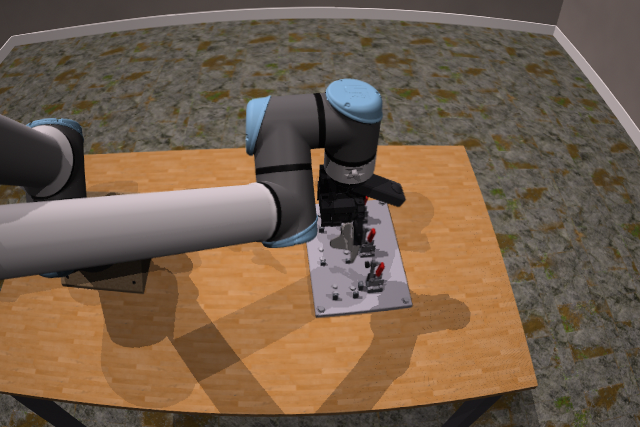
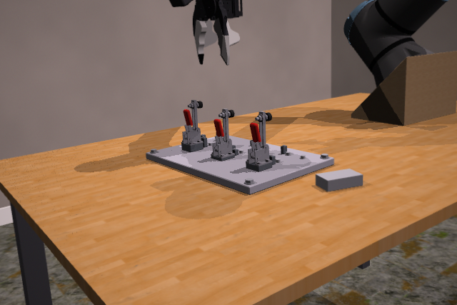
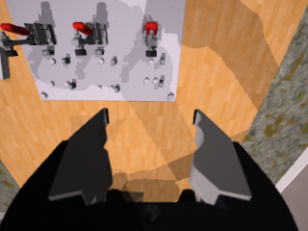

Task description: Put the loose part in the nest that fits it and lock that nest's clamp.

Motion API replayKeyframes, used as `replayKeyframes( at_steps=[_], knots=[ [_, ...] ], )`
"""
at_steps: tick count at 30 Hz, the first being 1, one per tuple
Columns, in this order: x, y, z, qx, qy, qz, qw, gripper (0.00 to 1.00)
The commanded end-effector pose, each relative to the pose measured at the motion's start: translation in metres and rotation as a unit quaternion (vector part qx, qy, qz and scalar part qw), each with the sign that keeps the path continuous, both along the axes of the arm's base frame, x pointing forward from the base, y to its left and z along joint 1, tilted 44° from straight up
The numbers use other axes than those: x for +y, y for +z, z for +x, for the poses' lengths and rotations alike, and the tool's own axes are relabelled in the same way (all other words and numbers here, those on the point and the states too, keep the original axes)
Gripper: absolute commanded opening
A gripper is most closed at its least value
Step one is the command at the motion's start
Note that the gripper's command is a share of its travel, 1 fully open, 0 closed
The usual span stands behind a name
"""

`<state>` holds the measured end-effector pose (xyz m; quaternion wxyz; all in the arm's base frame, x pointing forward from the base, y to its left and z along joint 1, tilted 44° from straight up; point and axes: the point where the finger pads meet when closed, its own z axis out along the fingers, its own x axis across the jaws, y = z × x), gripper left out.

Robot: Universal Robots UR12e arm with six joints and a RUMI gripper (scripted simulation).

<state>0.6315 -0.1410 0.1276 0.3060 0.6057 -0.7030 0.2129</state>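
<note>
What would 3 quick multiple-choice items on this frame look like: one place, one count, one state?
1. Where is the loose gray block?
A. on the table beside the plate
B. in a nest
C. between the jaws

2. How many red-handled clamps stand on the plate?
A. two
B. three
C. four

3. What state is the gripper in?
A. shut on the block
B. open and empty, high above the plate
C. pressing a handle

Answers:
1 A, the block lies on the wood off the plate's edge.
2 B, three red handles show in a row.
3 B, the jaws stand apart with nothing between them.
</note>
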Motion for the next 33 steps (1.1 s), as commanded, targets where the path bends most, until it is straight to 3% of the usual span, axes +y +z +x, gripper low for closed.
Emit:
replayKeyframes(
  at_steps=[1,24,33],
  knots=[
    [0.0,0.001,0.001,-0.001,0.0,0.0,1.0,0.59],
    [0.001,0.0,0.001,-0.001,0.0,0.001,1.0,0.59],
    [0.022,-0.02,0.005,-0.001,0.0,0.001,1.0,0.59]
  ],
)
